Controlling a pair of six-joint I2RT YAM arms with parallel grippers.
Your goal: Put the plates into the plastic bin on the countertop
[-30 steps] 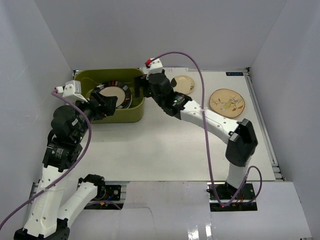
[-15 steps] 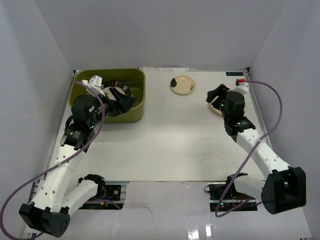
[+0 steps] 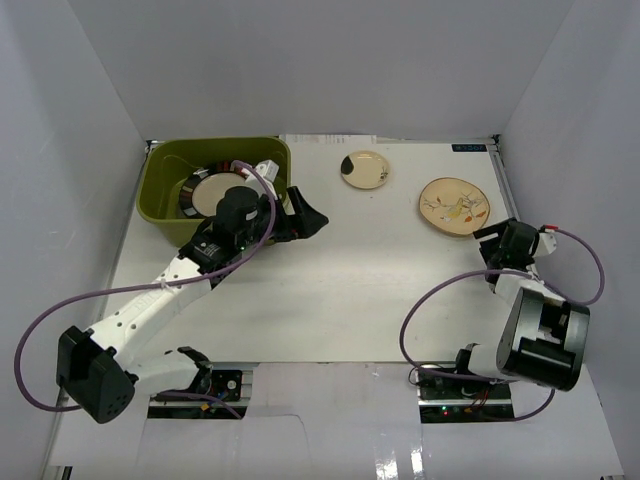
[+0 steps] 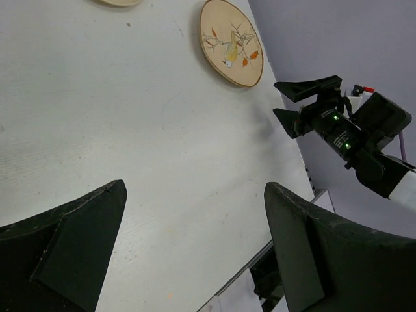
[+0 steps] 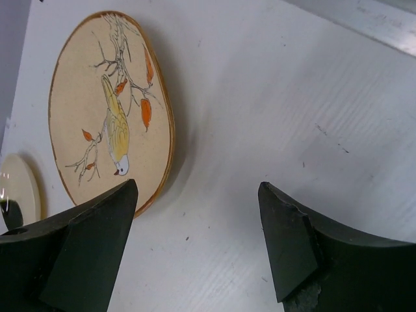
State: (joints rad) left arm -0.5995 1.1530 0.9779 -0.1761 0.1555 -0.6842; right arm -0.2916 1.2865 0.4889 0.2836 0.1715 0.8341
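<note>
The cream bird plate (image 3: 454,206) lay flat on the bench (image 3: 350,290), just ahead of the right hand (image 5: 197,185) and off its left finger, outside the wide, empty jaws. The left hand (image 3: 310,218), spread fully and holding nothing, hovered beside the plastic bin (image 3: 158,200)

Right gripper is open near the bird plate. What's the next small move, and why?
Probably ease the right gripper forward to the near rim of the bird plate, lowering one finger to the countertop beside it. The plate lies flat outside the bin, and the open, empty jaws stand just short of it, so a short approach likely sets up the grasp.
</note>
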